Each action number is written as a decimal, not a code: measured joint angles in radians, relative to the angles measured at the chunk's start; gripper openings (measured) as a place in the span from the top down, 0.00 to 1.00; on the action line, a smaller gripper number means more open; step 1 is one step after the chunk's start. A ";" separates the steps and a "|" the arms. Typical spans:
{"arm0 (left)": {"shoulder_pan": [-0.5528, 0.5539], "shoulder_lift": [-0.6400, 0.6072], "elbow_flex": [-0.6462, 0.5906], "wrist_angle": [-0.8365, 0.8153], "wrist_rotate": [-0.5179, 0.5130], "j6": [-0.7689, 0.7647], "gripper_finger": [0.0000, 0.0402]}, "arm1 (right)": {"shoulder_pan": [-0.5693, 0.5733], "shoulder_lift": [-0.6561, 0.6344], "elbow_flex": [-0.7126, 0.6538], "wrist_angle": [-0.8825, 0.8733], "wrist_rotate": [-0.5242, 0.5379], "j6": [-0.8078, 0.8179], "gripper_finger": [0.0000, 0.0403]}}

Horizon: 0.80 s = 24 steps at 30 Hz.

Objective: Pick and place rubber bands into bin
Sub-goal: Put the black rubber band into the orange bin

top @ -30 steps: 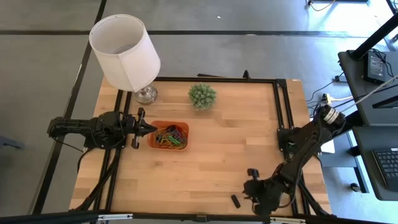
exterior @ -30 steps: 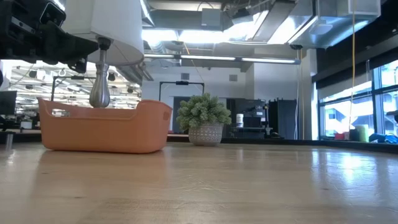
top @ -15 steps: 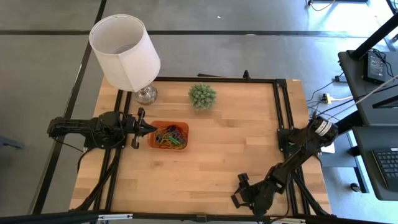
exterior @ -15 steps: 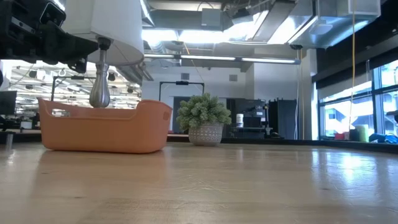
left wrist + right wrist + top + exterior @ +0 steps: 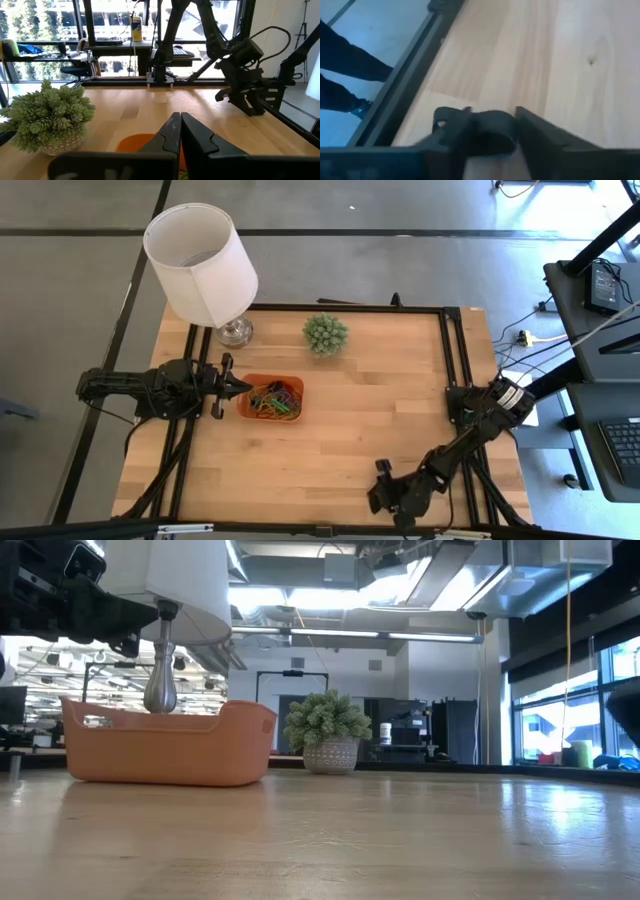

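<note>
Rubber bands (image 5: 273,402) heaped inside orange bin (image 5: 247,408) — light, soft, springy; best pinched at one strand. Left end effector (image 5: 243,387) closed, empty, beside bin; right end effector (image 5: 384,488) open, empty, far from bin.

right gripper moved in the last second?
Yes. In the high view the right gripper has slid along the table's near edge, away from the right-hand frame rail, toward the table's middle. The bin hasn't shifted.
</note>
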 joint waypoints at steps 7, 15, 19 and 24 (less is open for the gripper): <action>0.000 0.000 0.000 0.000 0.000 0.000 0.98 | -0.016 -0.028 -0.004 0.023 -0.030 -0.024 0.96; 0.000 0.000 0.000 0.000 0.000 0.000 0.98 | -0.161 -0.189 -0.007 -0.066 -0.023 -0.026 0.99; 0.000 0.000 0.000 -0.002 0.000 0.000 0.98 | -0.260 -0.298 0.001 -0.106 -0.021 -0.070 0.99; 0.000 0.000 0.000 -0.007 0.000 0.000 0.99 | -0.400 -0.381 0.164 -0.421 -0.015 -0.197 0.99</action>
